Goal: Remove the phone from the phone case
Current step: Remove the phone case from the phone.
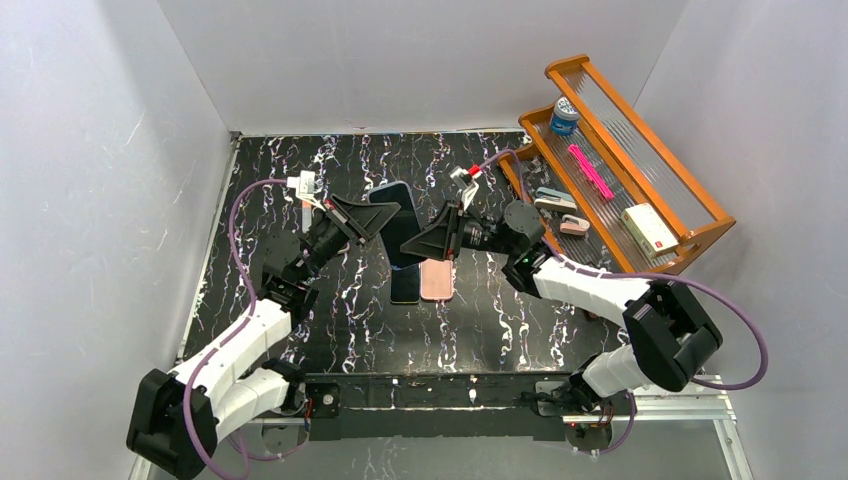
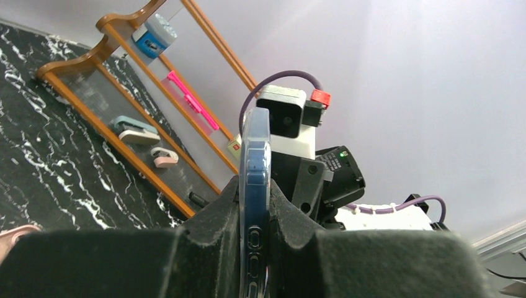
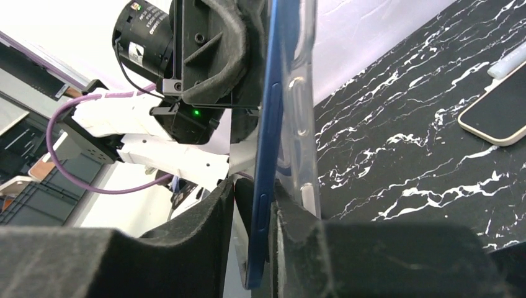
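Note:
A blue phone (image 1: 400,212) in a clear case is held upright in the air between both grippers, above the middle of the table. My left gripper (image 1: 368,222) is shut on its left side. In the left wrist view the cased phone (image 2: 255,143) stands edge-on between the fingers of the left gripper (image 2: 255,189). My right gripper (image 1: 432,238) is shut on the right side. In the right wrist view the right gripper (image 3: 254,189) pinches the blue phone edge (image 3: 271,124), and the clear case (image 3: 304,93) stands a little off that edge.
A black phone (image 1: 405,285) and a pink phone (image 1: 437,280) lie flat on the marble table under the held phone. A wooden rack (image 1: 567,68) at the back right holds a blue tub with a whitish lid, a pink marker (image 1: 590,170), a stapler (image 1: 555,200) and a box (image 1: 648,228).

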Available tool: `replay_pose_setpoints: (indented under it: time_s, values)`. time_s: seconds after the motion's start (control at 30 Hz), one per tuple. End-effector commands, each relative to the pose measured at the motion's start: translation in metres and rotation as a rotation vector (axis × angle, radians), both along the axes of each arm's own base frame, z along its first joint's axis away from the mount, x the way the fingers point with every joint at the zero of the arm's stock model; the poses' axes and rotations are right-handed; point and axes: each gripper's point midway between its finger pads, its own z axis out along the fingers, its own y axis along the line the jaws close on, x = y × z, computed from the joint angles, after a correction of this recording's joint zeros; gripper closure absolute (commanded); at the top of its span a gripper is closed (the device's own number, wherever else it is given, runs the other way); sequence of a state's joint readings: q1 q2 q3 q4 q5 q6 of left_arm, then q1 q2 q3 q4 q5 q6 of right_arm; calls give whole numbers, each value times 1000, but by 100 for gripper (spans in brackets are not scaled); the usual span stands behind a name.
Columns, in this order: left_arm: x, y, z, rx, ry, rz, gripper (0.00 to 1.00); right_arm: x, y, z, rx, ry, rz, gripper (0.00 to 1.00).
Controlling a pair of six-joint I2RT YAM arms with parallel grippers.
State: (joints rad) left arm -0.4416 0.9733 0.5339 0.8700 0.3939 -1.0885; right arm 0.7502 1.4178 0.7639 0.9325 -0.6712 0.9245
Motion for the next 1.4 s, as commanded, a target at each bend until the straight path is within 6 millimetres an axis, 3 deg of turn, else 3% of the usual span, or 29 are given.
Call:
replay_pose_setpoints:
  time_s: [0.0, 0.13, 0.23, 0.43, 0.67, 0.87, 1.37]
  values:
    - [-32, -20, 17, -17, -83, -129, 100, 10, 5, 49, 121, -116, -17, 71]
    - [-34, -17, 15, 2, -115, -108, 100, 11, 2, 50, 145, -97, 6, 90]
    - [-29, -13, 13, 48, -132, -65, 95, 10, -4, 49, 156, -74, 22, 99]
    - [-22, -9, 11, 106, -138, -30, 92, 12, -12, 47, 147, -91, 4, 99]
    - [-17, -4, 11, 142, -149, 4, 61, 8, -18, 57, 159, -132, 9, 99]
    - [-14, 3, 12, 171, -157, 42, 49, 6, -20, 57, 161, -143, 17, 99]
    - [-10, 38, -2, 335, -209, 235, 46, 1, -22, 70, 162, -223, 36, 99]
